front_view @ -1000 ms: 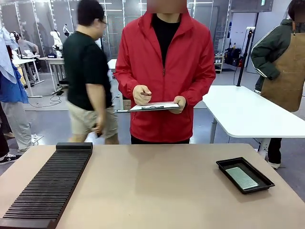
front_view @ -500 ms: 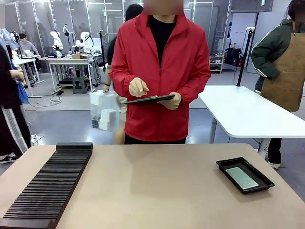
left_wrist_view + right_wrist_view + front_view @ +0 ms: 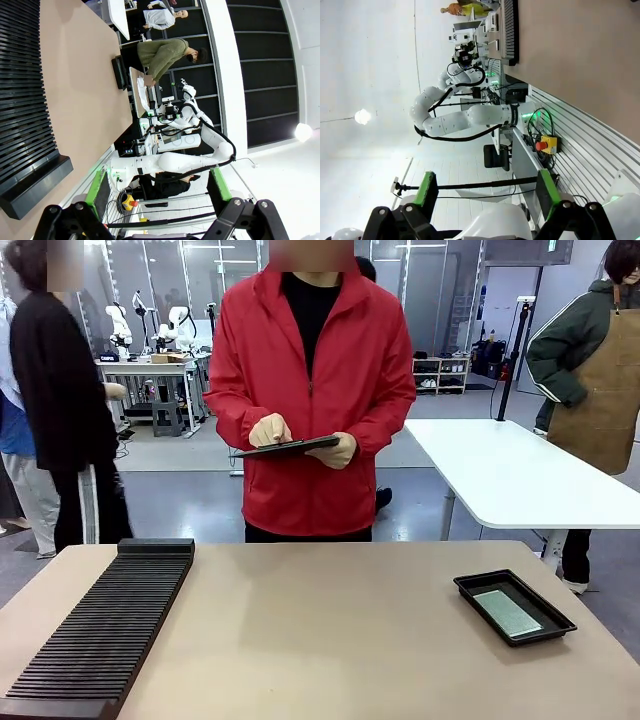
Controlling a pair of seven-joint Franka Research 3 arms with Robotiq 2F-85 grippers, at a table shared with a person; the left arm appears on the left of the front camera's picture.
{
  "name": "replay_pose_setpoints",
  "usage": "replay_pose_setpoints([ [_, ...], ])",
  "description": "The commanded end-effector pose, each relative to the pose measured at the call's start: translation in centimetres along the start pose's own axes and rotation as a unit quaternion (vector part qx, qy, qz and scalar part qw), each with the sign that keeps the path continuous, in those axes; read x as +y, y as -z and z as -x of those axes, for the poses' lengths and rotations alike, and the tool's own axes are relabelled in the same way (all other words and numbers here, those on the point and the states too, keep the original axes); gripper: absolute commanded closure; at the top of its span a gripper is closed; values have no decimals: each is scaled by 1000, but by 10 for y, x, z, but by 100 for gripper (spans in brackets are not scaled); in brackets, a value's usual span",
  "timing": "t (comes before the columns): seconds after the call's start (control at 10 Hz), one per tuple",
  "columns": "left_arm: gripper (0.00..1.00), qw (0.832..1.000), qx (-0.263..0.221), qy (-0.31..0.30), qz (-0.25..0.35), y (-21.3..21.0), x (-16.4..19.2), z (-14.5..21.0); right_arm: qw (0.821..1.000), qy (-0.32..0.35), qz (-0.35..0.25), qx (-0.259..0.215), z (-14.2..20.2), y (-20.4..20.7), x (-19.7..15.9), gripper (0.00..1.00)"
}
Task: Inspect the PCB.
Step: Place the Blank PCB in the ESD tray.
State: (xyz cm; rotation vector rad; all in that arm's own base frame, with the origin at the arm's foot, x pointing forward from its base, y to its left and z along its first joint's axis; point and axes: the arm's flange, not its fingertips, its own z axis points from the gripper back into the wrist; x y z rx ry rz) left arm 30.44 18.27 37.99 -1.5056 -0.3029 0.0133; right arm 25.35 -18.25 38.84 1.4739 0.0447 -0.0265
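The PCB (image 3: 507,611), a pale grey-green board, lies flat in a shallow black tray (image 3: 472,590) at the table's right side. Across the table stands a person in a red jacket (image 3: 315,380), one hand under a dark clipboard (image 3: 285,448) and the other hand's fingers over its paper. In the left wrist view my left gripper (image 3: 156,186) is open, well off the table, with nothing between its green pads (image 3: 95,189). My right gripper (image 3: 486,187) is likewise open and empty, its green pads (image 3: 546,186) raised beside the table's edge.
A long black slotted rack (image 3: 105,625) lies along the table's left side, also in the left wrist view as the rack (image 3: 25,100). A white table (image 3: 510,470) stands behind at the right, with a person in a brown apron (image 3: 600,390) beside it. Another person (image 3: 65,400) stands at far left.
The person in red has stepped a little to the left. Passers-by behind have moved across. The PCB and tray lie as before.
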Motion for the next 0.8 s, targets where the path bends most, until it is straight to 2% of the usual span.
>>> replay_pose_setpoints([
  [0.0,0,1000,0,-2,-1,-1,-2,-1,1000,-5,-2,1,2,0,3,0],
  [0.7,0,1000,0,-2,-1,-1,-2,-1,1000,-5,-2,1,2,0,3,0],
])
